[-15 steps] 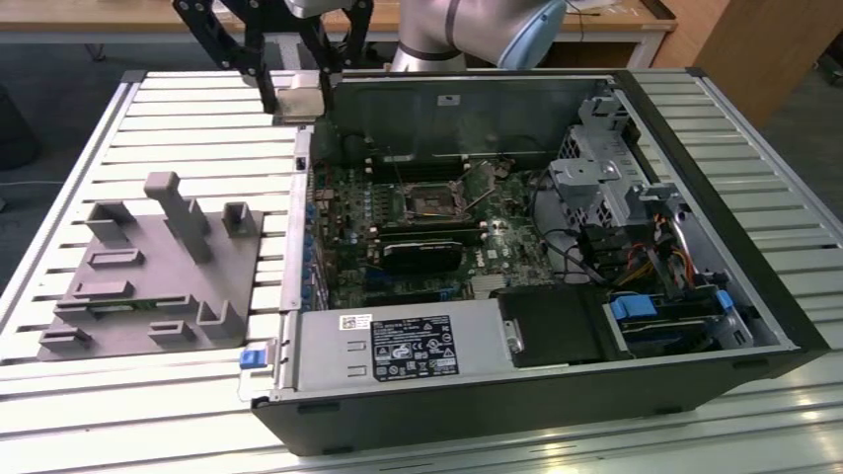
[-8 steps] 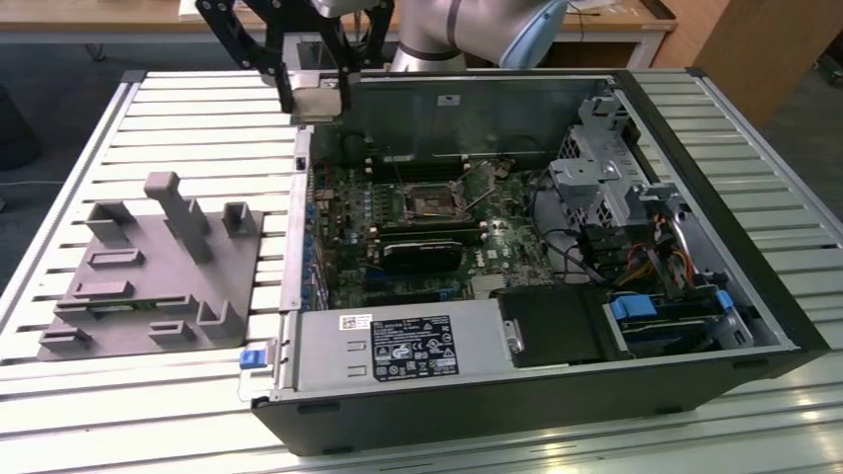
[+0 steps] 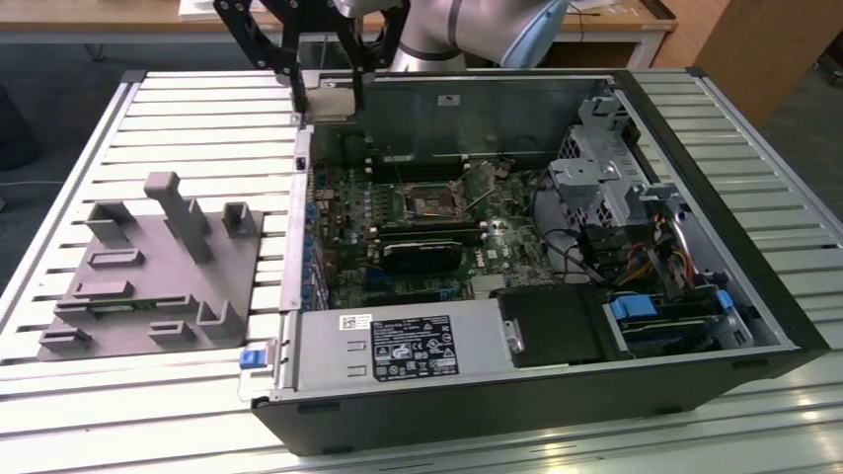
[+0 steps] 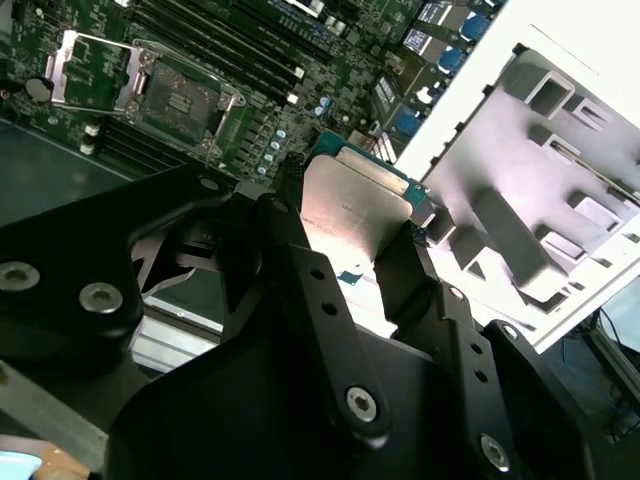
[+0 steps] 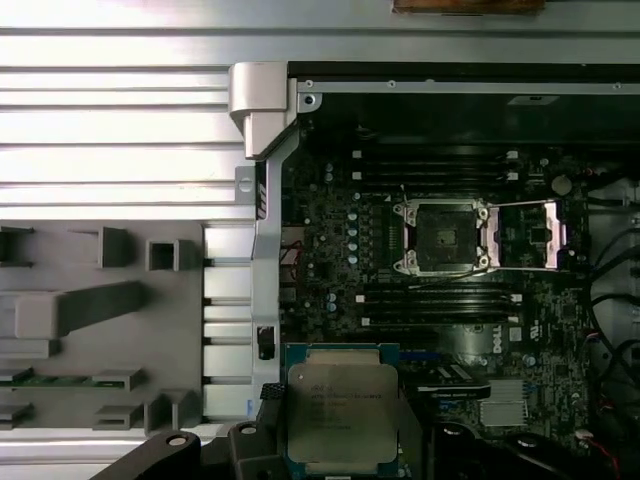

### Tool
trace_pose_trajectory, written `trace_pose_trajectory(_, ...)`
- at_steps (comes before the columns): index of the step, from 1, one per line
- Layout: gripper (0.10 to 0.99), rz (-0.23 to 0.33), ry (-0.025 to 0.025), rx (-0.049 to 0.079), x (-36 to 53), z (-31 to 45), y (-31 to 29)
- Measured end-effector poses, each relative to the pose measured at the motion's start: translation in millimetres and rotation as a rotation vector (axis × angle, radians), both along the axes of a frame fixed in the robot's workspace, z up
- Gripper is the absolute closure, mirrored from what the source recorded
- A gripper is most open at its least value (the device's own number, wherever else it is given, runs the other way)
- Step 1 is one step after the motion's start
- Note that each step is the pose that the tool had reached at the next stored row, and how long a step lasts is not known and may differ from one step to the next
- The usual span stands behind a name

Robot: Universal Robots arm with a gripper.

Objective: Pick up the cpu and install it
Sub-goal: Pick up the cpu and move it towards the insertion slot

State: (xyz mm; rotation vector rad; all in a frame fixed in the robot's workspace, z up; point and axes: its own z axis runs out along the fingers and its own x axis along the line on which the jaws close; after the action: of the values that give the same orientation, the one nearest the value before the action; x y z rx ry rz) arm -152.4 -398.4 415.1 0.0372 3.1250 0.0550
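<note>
My gripper (image 3: 330,102) is shut on the cpu (image 3: 332,98), a flat square chip with a silvery lid, held between the two black fingers. It hangs above the far corner of the open computer case (image 3: 737,296), toward the exterior view's left. In both wrist views the cpu (image 4: 355,205) (image 5: 342,405) sits between the fingers, lid showing. The dark square motherboard socket (image 3: 432,200) (image 5: 445,237) (image 4: 185,95) lies open with its metal load plate swung aside, some way from the chip.
A grey fixture plate (image 3: 158,267) with upright posts lies on the slatted table (image 3: 106,128) at the exterior view's left. Inside the case are a power supply (image 3: 395,346), a black block (image 3: 421,257), a drive cage (image 3: 593,188) and cables (image 3: 646,267).
</note>
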Motion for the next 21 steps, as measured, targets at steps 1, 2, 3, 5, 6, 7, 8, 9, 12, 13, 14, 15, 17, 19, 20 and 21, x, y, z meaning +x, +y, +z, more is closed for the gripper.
trace_pose_trajectory(1,0.549,0.0,0.0,0.0,1.2,0.0,0.0)
trace_pose_trajectory(2,0.549,0.0,0.0,0.0,2.4,0.0,0.0)
trace_pose_trajectory(3,0.549,0.0,0.0,0.0,3.6,0.0,0.0)
trace_pose_trajectory(5,0.549,0.0,0.0,0.0,6.0,0.0,0.0)
trace_pose_trajectory(6,0.549,0.0,0.0,0.0,7.2,0.0,0.0)
trace_pose_trajectory(7,0.549,0.0,0.0,0.0,8.3,0.0,0.0)
trace_pose_trajectory(8,0.549,0.0,0.0,0.0,9.5,0.0,0.0)
trace_pose_trajectory(9,0.549,0.0,0.0,0.0,10.7,0.0,0.0)
trace_pose_trajectory(12,0.549,0.0,0.0,0.0,14.2,0.0,0.0)
trace_pose_trajectory(13,0.549,0.0,0.0,0.0,15.4,0.0,0.0)
trace_pose_trajectory(14,0.549,0.0,0.0,0.0,16.6,0.0,0.0)
trace_pose_trajectory(15,0.549,0.0,0.0,0.0,17.7,0.0,0.0)
trace_pose_trajectory(17,0.549,0.0,0.0,0.0,20.1,0.0,0.0)
trace_pose_trajectory(19,0.549,0.0,0.0,0.0,22.5,0.0,0.0)
trace_pose_trajectory(20,0.549,0.0,0.0,0.0,23.7,0.0,0.0)
trace_pose_trajectory(21,0.549,0.0,0.0,0.0,24.9,0.0,0.0)
